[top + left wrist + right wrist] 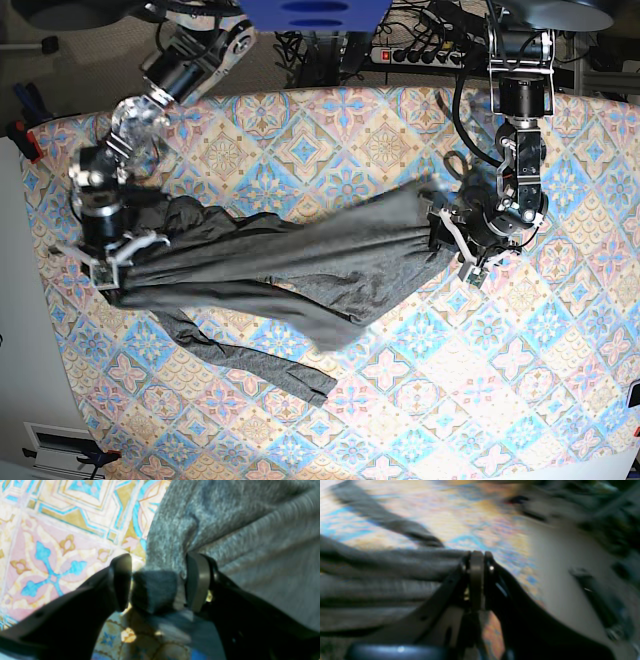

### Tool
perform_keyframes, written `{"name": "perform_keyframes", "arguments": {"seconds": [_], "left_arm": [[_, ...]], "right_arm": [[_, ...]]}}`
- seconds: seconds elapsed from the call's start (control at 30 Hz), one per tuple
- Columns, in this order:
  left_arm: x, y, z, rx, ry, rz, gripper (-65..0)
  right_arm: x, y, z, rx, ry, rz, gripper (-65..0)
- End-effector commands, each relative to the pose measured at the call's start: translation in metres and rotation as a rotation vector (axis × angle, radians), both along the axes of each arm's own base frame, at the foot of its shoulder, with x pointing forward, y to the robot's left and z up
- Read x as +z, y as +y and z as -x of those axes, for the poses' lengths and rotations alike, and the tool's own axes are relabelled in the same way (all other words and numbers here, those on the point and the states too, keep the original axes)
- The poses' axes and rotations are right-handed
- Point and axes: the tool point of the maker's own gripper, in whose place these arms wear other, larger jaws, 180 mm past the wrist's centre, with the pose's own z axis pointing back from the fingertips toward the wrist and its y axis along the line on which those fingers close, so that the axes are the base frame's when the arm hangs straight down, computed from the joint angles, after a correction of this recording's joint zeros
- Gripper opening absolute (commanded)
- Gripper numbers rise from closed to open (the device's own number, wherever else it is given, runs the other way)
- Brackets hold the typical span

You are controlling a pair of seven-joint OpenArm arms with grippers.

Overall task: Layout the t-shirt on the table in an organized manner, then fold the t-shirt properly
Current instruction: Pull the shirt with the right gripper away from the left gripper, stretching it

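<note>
The dark grey t-shirt (300, 260) hangs stretched in folds between my two grippers across the middle of the patterned table (400, 400). One sleeve (260, 365) trails on the cloth toward the front. My left gripper (447, 232) holds the shirt's right-hand end. In the left wrist view the left gripper (160, 580) has a wad of the t-shirt (250, 530) between its fingers, above the table (50, 542). My right gripper (112, 272) holds the left-hand end. In the right wrist view the right gripper (477, 555) is shut, with the t-shirt (382, 580) gathered at its tip.
Cables and a power strip (420, 50) lie beyond the table's back edge. The table's left edge runs beside a pale floor strip (25, 350), close to my right gripper. A blue object (310, 12) sits at the top centre.
</note>
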Motion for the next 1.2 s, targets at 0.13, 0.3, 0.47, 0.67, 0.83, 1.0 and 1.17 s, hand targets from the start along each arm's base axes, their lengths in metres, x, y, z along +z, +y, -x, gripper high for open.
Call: {"name": "perform_keyframes", "arguments": {"seconds": [0.13,0.3,0.47,0.67,0.83,1.0,1.17], "left_arm": [[-0.029,0.038,0.035,0.031,0.213,-0.185,-31.7],[-0.018,0.039,0.019,0.034,0.186,-0.188,-31.7],[-0.004,0.043,0.003,0.047,0.194,-0.208,-31.8],[0.003,0.042,-0.006,0.05,0.18,-0.206,-31.8],[0.001,0.034,-0.006,0.047,0.18,-0.192,-31.8],[0.0,0.033,-0.006,0.047,0.181,-0.19,-31.8],[0.001,0.033,-0.006,0.046,0.18,-0.19,-31.8]], "right_arm": [[-0.021,0.006,0.041,0.02,0.048,-0.016,-65.0],[-0.045,0.022,0.079,0.056,0.093,-0.114,-65.0],[-0.06,0.032,0.097,0.082,0.143,-0.142,-65.0],[-0.062,0.014,0.106,0.027,0.16,-0.129,-65.0],[-0.082,-0.03,0.138,-0.134,0.298,-0.109,-65.0],[-0.088,-0.068,0.173,-0.279,0.358,-0.109,-65.0],[-0.108,-0.073,0.202,-0.328,0.479,-0.123,-65.0]]}}
